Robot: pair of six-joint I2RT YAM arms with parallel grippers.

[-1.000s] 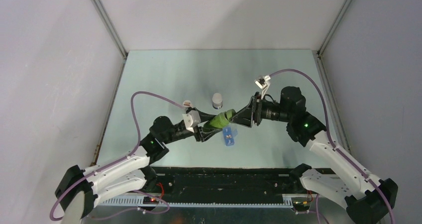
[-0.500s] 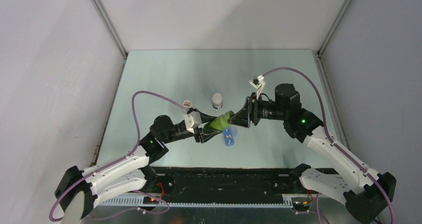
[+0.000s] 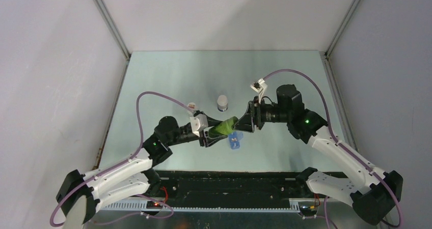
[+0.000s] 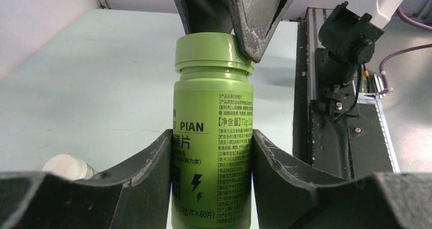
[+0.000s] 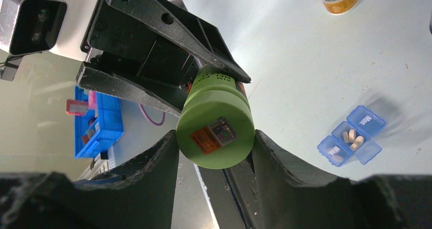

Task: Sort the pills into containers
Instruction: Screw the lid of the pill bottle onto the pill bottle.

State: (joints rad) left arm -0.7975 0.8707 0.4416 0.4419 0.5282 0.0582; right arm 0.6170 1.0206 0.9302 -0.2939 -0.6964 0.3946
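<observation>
Top external view: over the table [image 3: 168,86], both arms meet mid-air on one green bottle [image 3: 222,126], which lies roughly level between them. The left gripper [image 4: 211,158] is clamped on the bottle's labelled body, fingers pressed to both sides. The right gripper [image 5: 215,142] is closed round the cap [image 4: 214,51] at the other end. The cap looks fully seated, with no gap at the rim.

A white-capped bottle [image 3: 222,103] stands just behind, apart from both arms. The pill box [image 5: 365,120] sits on the table just below and near side of the bottle, with only the middle lid open. A few pills [image 5: 356,142] lie in its middle compartment; the other compartments can't be read.

Step in hand, as a judgement: unscrewing the green bottle. The next move calls for the right wrist to twist while the left holds firm, then to pull the cap straight off along the bottle's axis. The mouth should be kept level until it is over the box.
</observation>
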